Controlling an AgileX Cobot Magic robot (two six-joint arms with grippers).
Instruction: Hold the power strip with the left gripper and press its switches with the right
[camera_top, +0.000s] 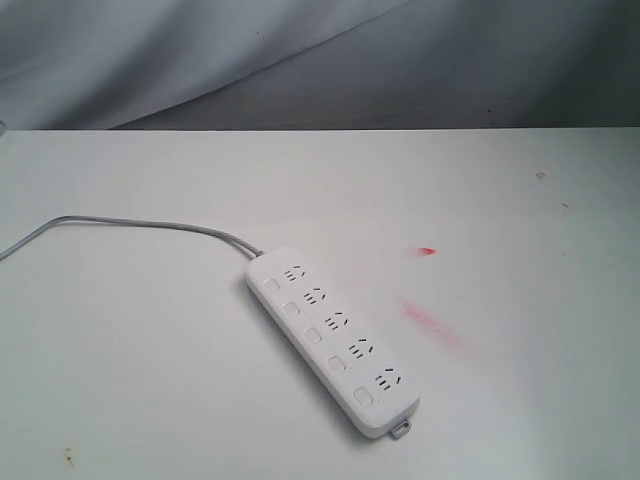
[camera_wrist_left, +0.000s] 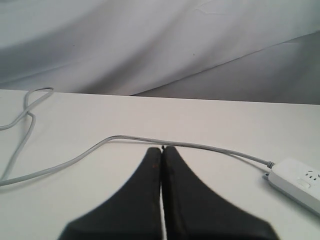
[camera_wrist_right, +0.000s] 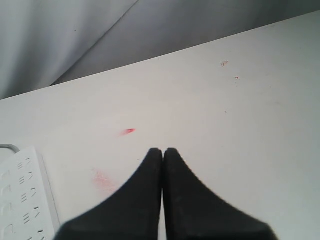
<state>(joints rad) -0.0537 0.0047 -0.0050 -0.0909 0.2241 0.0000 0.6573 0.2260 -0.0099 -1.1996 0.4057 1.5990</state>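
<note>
White table (camera_top: 120, 400), grey drape (camera_top: 300, 50) behind. Your power strip (camera_top: 335, 340) lies diagonal mid-table, toward the near edge, cord (camera_top: 130, 222) running off the left edge, red smears (camera_top: 435, 325) beside it. Only your wrist views show the left gripper (camera_wrist_left: 162, 150) and right gripper (camera_wrist_right: 163, 151): both clenched, empty.

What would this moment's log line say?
long white plastic power strip: flat on white table, untouched | black left gripper: shut, empty | black right gripper: shut, empty | stage: not started

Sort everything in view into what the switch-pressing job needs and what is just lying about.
Job: power strip, its five switches, its grey cord, left hand (shut, empty), right hand (shut, empty).
Lying about: red smear and red fleck on the table, grey cloth behind.
</note>
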